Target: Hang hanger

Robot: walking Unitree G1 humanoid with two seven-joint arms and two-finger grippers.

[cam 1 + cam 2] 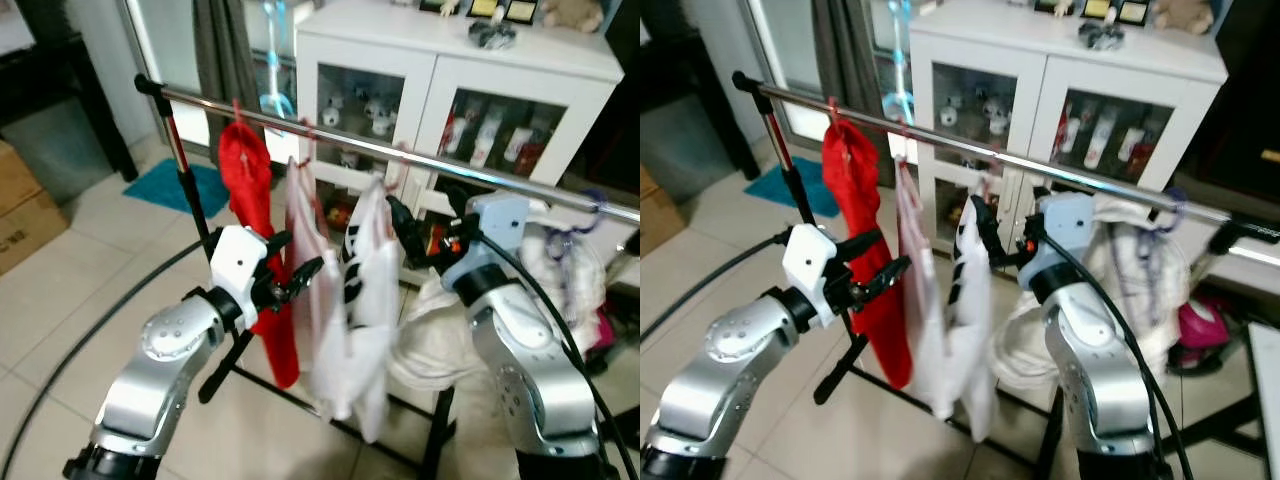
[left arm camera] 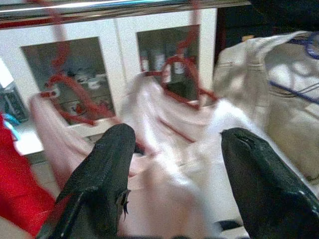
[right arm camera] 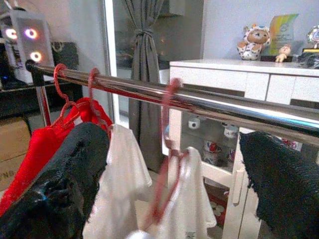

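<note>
- left gripper fingers spread, nothing between them; it sits just in front of the pale pink garment, and the wrist view is blurred there.
- right gripper fingers wide apart, held just below the rail, empty.
- red hanger hooked on the rail straight ahead of the right gripper, carrying the white shirt; its lower part is hidden by the cloth.
- red garment hangs beyond the left gripper's outer side.
- head views show the white cabinet behind the rail; the hanger hooks are too small to read there, while the right wrist view shows them clearly.
</note>
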